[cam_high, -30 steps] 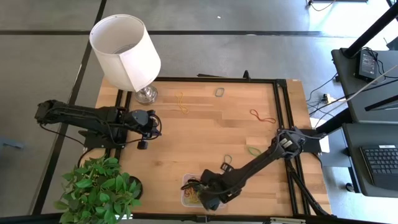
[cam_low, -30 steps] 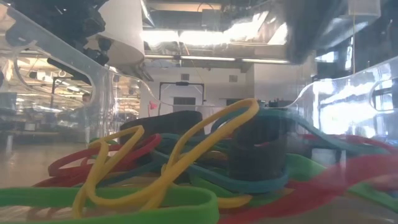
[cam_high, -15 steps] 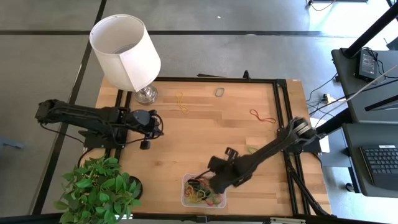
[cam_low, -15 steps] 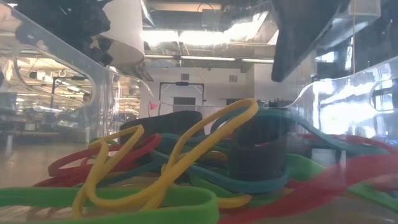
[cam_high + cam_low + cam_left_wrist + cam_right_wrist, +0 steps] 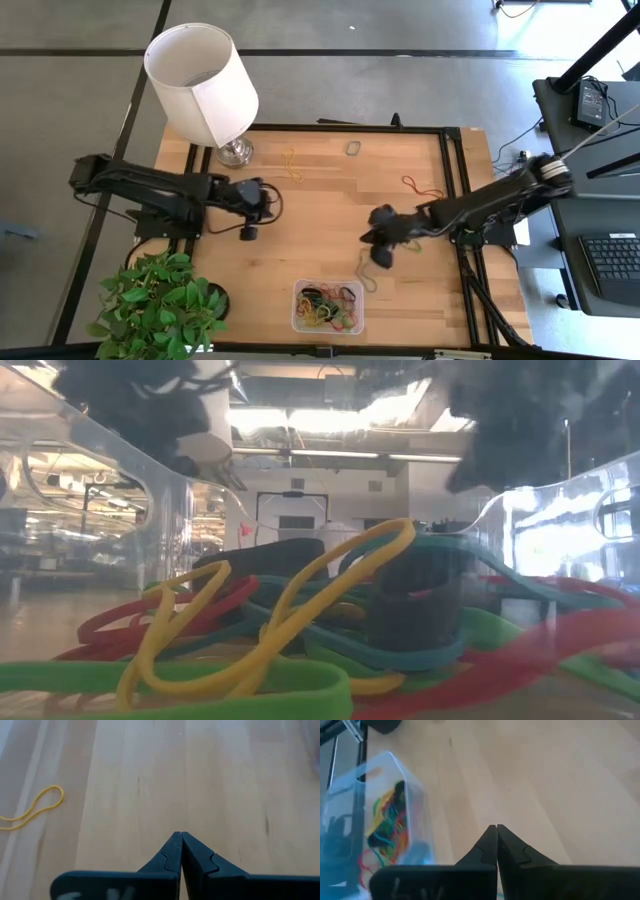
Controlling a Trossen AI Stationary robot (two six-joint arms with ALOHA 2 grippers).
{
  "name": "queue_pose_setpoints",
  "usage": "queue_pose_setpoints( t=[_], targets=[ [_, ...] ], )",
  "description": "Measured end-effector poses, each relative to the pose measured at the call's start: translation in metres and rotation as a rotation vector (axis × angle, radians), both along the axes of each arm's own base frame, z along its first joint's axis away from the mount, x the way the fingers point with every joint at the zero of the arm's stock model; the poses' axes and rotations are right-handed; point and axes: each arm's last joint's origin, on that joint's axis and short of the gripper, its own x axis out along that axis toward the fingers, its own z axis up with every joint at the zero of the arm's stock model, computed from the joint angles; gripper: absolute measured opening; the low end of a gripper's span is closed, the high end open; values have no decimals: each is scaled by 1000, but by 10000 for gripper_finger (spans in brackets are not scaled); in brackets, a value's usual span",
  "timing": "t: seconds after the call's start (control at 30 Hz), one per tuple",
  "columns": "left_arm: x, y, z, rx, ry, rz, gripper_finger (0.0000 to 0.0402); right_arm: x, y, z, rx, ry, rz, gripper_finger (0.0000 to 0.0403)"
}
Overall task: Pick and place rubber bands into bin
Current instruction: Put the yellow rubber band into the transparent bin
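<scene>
The wooden table [image 5: 320, 215] carries everything. A lamp [image 5: 203, 82] with a white shade stands at its far left corner, and a leafy plant [image 5: 160, 300] sits at the near left corner.

The left arm reaches in from the left edge, and its left gripper [image 5: 262, 200] hangs over the left half of the table with its fingers [image 5: 172, 852] pressed together on nothing. The right arm stretches in from the right edge; the right gripper [image 5: 381, 240] is over the table's middle right, beyond the bin and apart from it, its fingers [image 5: 490, 845] closed on a thin rubber band.

The bin [image 5: 327, 306] sits at the near edge, near the middle, with a tangle of rubber bands [image 5: 328, 305] in red, green, yellow and dark colours inside. Loose ones lie on the table: a yellow band [image 5: 291, 163] near the lamp, a red band [image 5: 421, 187] toward the right side, and a small dark band [image 5: 353, 148] near the far edge.
</scene>
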Motion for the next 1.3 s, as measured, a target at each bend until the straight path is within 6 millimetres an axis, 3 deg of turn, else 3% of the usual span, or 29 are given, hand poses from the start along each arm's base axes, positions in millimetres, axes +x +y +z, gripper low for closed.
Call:
queue_pose_setpoints(
  t=[0.17,0.33,0.6,0.83,1.13,1.3],
  targets=[
    [34,1,4,-9,46,85,2,-38,-14,-14,-26,-3,17,5],
    [69,4,7,-25,83,268,3,-60,-21,-29,-35,11,21,14],
    [124,21,21,-11,180,564,3,-67,-23,-41,9,46,-28,16],
    [158,68,47,-48,171,733,3,-67,-23,-41,6,46,-25,17],
    [203,122,79,-23,-68,629,4,-68,-23,-41,4,51,-25,17],
    [233,139,77,-50,-232,444,7,-68,-24,-41,4,53,-25,17]
  ],
)
